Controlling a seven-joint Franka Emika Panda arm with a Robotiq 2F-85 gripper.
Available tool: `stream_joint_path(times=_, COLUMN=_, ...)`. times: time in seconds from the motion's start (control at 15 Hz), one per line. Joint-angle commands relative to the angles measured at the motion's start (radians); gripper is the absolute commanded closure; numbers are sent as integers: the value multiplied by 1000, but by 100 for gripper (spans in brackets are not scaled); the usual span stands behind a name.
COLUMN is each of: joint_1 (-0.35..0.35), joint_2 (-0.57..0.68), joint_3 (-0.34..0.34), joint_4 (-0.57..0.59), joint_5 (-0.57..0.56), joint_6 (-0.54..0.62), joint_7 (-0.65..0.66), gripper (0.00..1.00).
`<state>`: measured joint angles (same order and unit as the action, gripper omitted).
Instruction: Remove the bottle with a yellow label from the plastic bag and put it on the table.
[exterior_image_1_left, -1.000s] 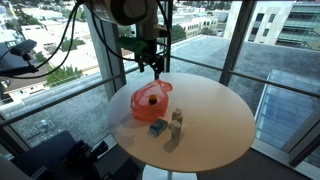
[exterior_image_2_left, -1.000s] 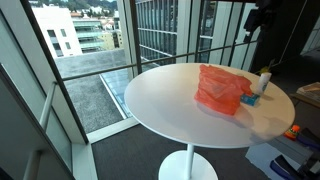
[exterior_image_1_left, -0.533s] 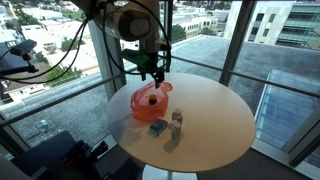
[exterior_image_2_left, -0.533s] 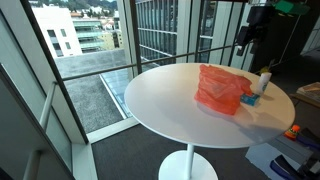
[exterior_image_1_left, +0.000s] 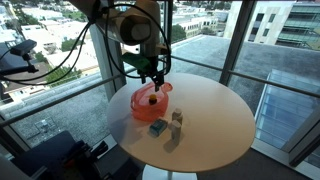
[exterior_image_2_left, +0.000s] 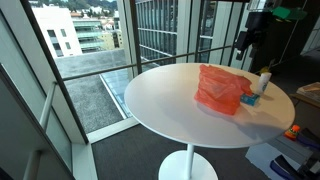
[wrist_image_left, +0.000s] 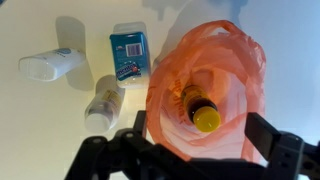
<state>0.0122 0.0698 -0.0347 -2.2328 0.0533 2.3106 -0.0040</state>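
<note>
Floor-to-ceiling windows with city buildings outside surround a round white tabletop (exterior_image_1_left: 215, 120) on a single pedestal, seen in both exterior views (exterior_image_2_left: 165, 100). Orange plastic bag (exterior_image_1_left: 148, 103) sits near the tabletop's edge, mouth open upward, also visible in an exterior view (exterior_image_2_left: 220, 90) and filling the right half of the wrist view (wrist_image_left: 235, 60). Bottle (wrist_image_left: 203, 112) lies inside the bag, yellow cap showing through the open mouth, brownish body below it; label not readable. In an exterior view it shows as a dark spot with a yellow cap inside the bag (exterior_image_1_left: 150, 99).

Gripper (exterior_image_1_left: 155, 77) hangs over the bag, apart from it, not touching. In the wrist view the gripper (wrist_image_left: 195, 138) has its jaws spread wide, one finger on either side of the bag's mouth, nothing held. An exterior view shows the gripper (exterior_image_2_left: 243, 48) high above the far side of the tabletop.

Beside the bag, on the tabletop: blue box (wrist_image_left: 128, 55) just left of the bag, small pale bottle (wrist_image_left: 105, 100) standing near it, white container (wrist_image_left: 50, 65) further left, also upright. Blue box (exterior_image_1_left: 157, 128) and small pale bottle (exterior_image_1_left: 177, 120) sit on the near side of the bag in an exterior view.
</note>
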Motion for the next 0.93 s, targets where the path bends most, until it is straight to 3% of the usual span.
stream_joint_path(times=0.0, joint_1=-12, joint_2=37, joint_3=4, joint_4=-2, joint_5=-21, joint_6=52, joint_7=8, gripper=0)
stream_joint_path(times=0.87, joint_1=2, joint_2=165, joint_3=24, joint_4=29, joint_5=-14, joint_6=154, joint_7=15, gripper=0)
